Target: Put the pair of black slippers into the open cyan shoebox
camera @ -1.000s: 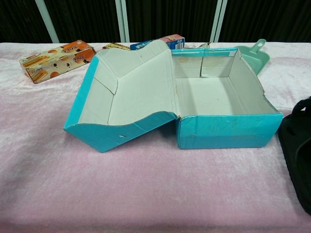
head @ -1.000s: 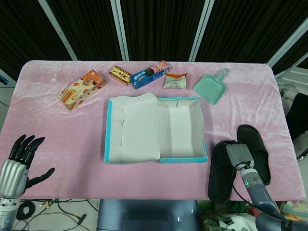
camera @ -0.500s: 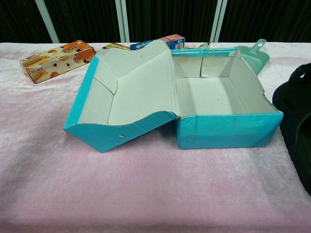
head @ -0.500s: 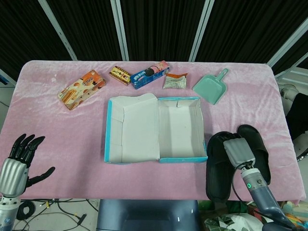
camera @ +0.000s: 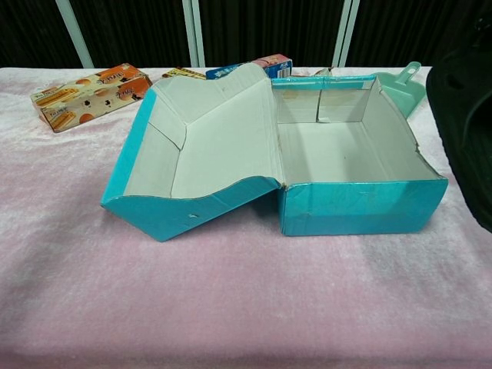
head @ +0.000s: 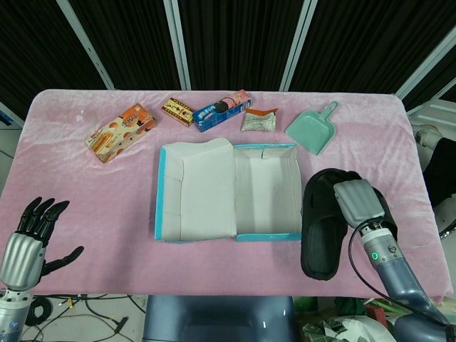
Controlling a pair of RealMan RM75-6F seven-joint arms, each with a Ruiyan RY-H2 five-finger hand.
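I see one black slipper (head: pixel 324 224) held in my right hand (head: pixel 358 201), lifted just to the right of the cyan shoebox (head: pixel 267 192), whose lid lies folded open on its far side from that hand. My left hand (head: pixel 28 239) hangs well apart at the table's (head: pixel 85 192) near-left edge, fingers spread, holding nothing.

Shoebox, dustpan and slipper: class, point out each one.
Shoebox (head: pixel 267 192), head view, bare inside floor.
Dustpan (head: pixel 308 131), head view, middle of scoop.
Slipper (head: pixel 318 228), head view, dark sole.
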